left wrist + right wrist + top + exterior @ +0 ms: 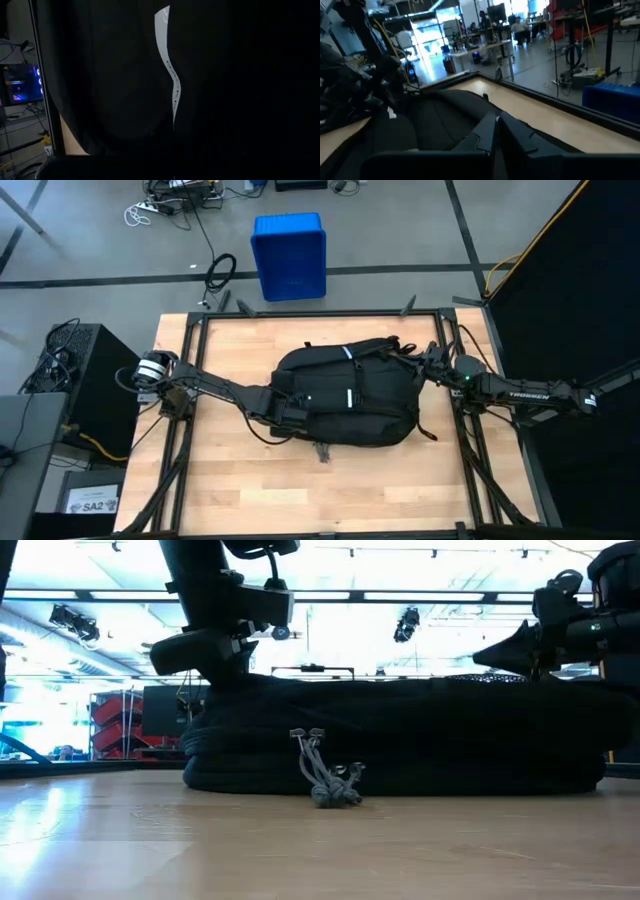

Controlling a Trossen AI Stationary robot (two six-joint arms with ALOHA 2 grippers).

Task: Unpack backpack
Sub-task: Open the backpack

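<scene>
The black backpack lies flat across the middle of the table, with white reflective strips on its upper face. A bundle of grey cord pulls trails onto the wood from its near side. My left gripper is down at the backpack's left end. Its wrist view is filled by dark fabric and one white strip, and its fingers are hidden. My right gripper is shut and hovers just above the backpack's right end, near the straps. It also shows in the low view.
Black metal rails frame the wooden table. Bare wood lies between the backpack and the near edge. A blue crate stands on the floor beyond the far edge. A dark cabinet is at the left.
</scene>
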